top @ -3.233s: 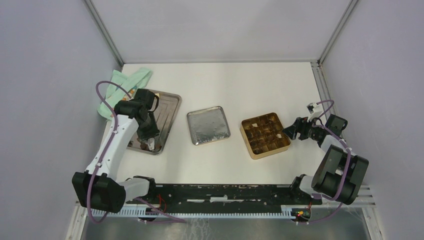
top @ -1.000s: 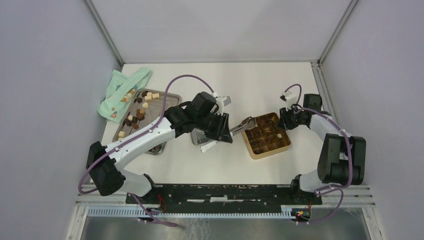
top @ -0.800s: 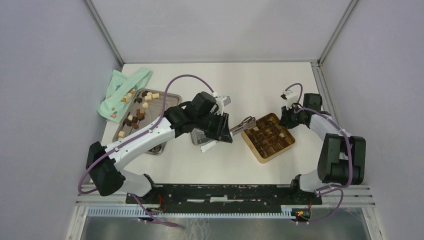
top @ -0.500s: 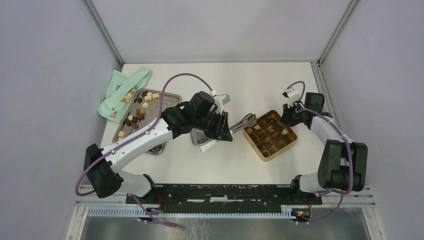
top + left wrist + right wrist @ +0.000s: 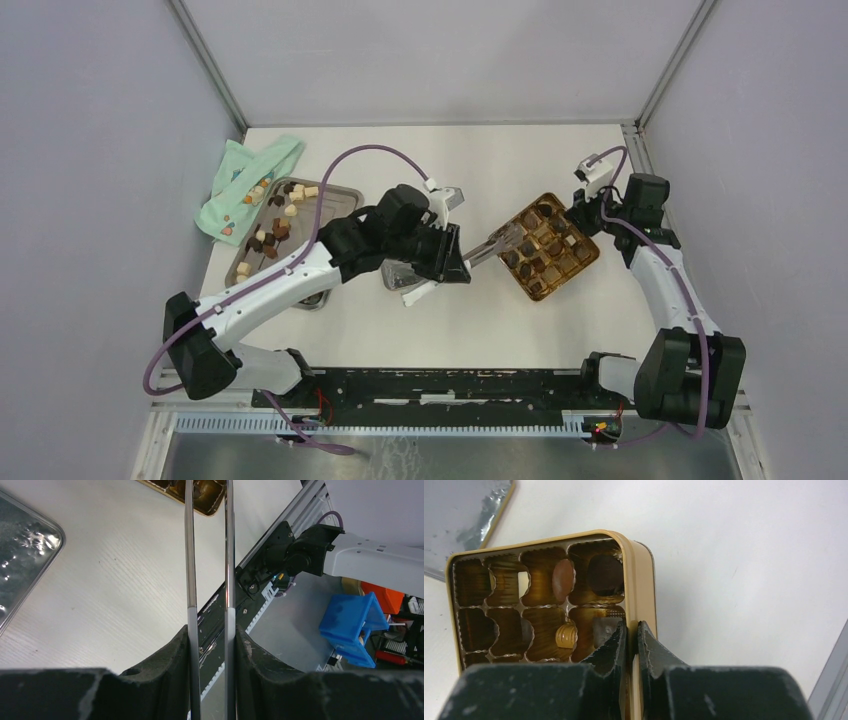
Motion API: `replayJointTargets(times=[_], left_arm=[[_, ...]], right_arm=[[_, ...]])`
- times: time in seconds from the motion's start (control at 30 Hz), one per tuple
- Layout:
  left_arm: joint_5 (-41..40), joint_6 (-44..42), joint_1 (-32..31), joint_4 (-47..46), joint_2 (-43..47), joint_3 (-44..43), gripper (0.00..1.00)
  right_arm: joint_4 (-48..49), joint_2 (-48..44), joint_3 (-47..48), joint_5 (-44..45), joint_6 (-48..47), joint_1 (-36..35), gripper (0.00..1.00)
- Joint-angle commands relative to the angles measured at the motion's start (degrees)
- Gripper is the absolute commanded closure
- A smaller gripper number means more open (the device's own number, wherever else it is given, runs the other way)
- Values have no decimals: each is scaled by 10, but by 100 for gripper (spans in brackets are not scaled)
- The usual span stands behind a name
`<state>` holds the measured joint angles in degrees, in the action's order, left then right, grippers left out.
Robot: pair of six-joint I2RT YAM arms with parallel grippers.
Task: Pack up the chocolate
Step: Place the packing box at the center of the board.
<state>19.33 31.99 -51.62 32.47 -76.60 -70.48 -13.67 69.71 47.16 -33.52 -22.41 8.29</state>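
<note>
Two things changed in the last second: the right claw [image 5: 631, 630] pinched shut on the wall of the gold tin [image 5: 644, 580] and swung it round to a diamond, farther back. I'd judge that lifts it, tilted, off the table. The left claw [image 5: 210, 645] stays narrowly clamped on the tweezers [image 5: 227, 555], their tips at the tin's edge. The chocolate [image 5: 272, 228], dark, mid-brown and cream chunks, lies mostly on the steel tray [image 5: 335, 189]; some already sits in the tin's cups.
</note>
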Motion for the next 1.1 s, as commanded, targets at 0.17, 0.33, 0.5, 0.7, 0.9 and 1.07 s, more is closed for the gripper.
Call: replayJointTargets(times=[0.17,0.33,0.5,0.7,0.9,1.07], left_arm=[[0,-32,-26,-49,7,-25,98],[4,-43,-38,-39,-27,-35,98],[-12,-62,-52,-11,-74,-61,98],[-40,-83,-82,26,-135,-99,98],[-66,-94,-99,58,-167,-123,98],[-76,-101,-103,70,-181,-136,98]], right_arm=[[41,14,22,-40,74,-2,100],[68,52,-18,-30,124,-2,100],[59,88,-21,-16,128,-2,99],[65,119,-27,-10,134,-2,95],[59,129,-23,-20,133,-2,80],[57,120,-23,-22,129,-3,61]])
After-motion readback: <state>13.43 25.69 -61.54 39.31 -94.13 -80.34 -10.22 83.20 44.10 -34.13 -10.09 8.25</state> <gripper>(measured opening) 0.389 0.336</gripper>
